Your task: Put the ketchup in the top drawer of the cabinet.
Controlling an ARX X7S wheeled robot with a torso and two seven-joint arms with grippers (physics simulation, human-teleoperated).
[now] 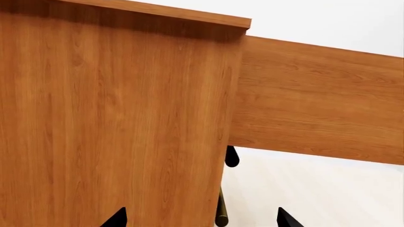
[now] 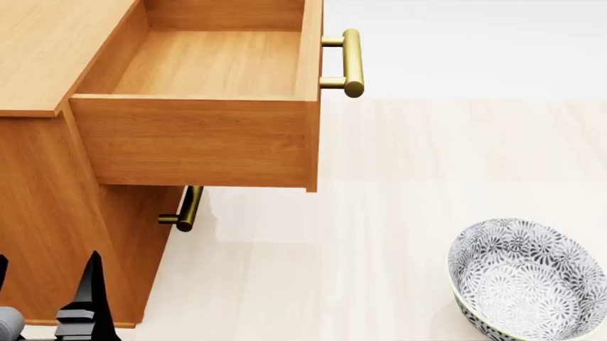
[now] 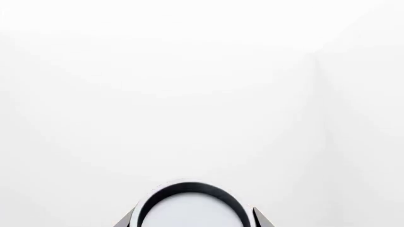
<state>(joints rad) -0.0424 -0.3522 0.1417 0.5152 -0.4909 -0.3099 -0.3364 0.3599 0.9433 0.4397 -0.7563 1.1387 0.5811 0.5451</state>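
Between the right fingers [image 3: 260, 220], at the near edge of the right wrist view, sits the ketchup [image 3: 189, 208]. Only its round top shows, a pale silver disc inside a dark rim; the label is hidden. The two dark fingertips press in on either side of the rim, so the fingers are clenched on the can. Plain white fills the view behind it, so where the can lies relative to the cabinet [image 2: 47, 213] cannot be told.

The left fingers [image 1: 287, 218] are spread wide and released, with nothing between them. They point at the cabinet's flat side panel and hover close to it, low against its near corner in the head view.

One cabinet stands on the pale table [image 2: 379, 213], orange-brown with a wood grain. Two drawers show. The top drawer [image 2: 204, 138] is pulled well out from the cabinet front, and its inside is bare wood. Below it, the lower drawer is flush with the cabinet. There are two brass bar handles: one on the top drawer's front [image 2: 352, 62] and one on the lower front [image 2: 187, 209], under the open drawer's overhang. One grey-patterned white bowl [image 2: 527, 280] rests upright on the table, well apart from the cabinet on its front side.
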